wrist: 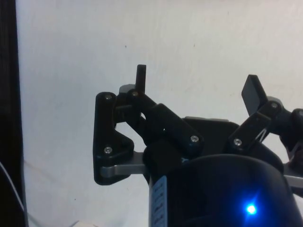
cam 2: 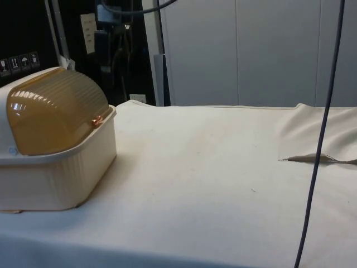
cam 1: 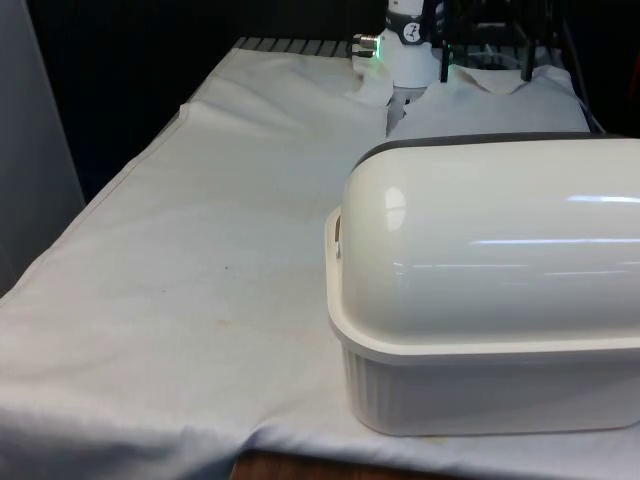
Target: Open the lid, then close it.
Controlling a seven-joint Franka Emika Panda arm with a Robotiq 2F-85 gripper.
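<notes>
Overhead, end effector (wrist: 196, 85) spread wide above bare cloth (wrist: 71, 56).

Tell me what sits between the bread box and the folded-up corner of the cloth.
Nothing: in the side view, bare white cloth runs from the bread box to the folded corner.

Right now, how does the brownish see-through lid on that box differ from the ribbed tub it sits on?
The lid is amber and translucent; the tub is opaque cream. The lid is a rounded dome; the tub is boxy with nearly straight walls. The lid's ribs are fine and run across the curve, with a small handle at its lower edge; the tub's ribs run up and down. Both are ribbed plastic, and the lid sits closed on the tub.
</notes>
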